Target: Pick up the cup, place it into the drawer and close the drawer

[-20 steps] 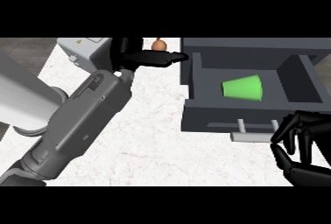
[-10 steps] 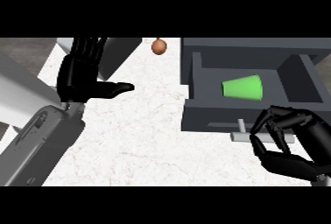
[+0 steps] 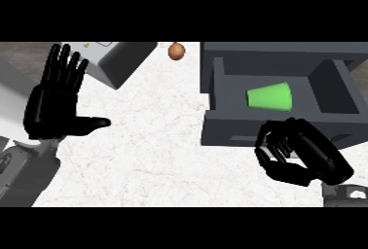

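Cup [image 3: 271, 96] sits inside open drawer [image 3: 277, 130]
Right robot hand [image 3: 298, 158] curled, holding nothing, at drawer front; push squarely. Left robot hand [image 3: 57, 99] rests open

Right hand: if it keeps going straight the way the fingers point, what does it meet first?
Probably the drawer's front panel: the right hand, fingers curled, sits just below it, aimed up-left in the head view. The green cup lies beyond, inside the drawer. Height is unclear.
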Controlling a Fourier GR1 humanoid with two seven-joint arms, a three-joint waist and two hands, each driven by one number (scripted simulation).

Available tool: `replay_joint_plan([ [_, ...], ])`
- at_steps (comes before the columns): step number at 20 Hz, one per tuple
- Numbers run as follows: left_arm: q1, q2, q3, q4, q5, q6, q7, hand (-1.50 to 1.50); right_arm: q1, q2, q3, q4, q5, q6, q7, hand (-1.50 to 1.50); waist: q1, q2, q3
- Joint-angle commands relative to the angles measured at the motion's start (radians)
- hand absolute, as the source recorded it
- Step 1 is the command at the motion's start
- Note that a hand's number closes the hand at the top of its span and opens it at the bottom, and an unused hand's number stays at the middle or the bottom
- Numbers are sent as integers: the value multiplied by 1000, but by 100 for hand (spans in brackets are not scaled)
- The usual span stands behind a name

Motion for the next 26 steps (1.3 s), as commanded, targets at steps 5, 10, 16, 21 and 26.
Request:
replay_joint_plan([
  [5, 177, 14, 66, -53, -23, -123, -43, -150, -133, 51, 37, 377, 197, -138, -133, -150, -10, 3, 0],
  [10, 268, 54, 170, -65, 6, -221, -43, -150, -176, 73, 64, 516, 287, -174, -152, -150, -13, 2, 0],
  [16, 338, 19, 200, -68, -28, -287, -71, -150, -372, 79, -39, 835, 273, -193, -268, -150, -7, 3, 0],
  [21, 332, -5, 204, -153, -56, -230, -2, -150, -478, 121, -83, 1155, 311, -331, -396, -150, 0, 6, 1],
  [26, 266, -16, 240, -16, -47, -331, -14, -150, -674, 125, -152, 1367, 281, -282, -436, -150, 4, 11, 1],
])
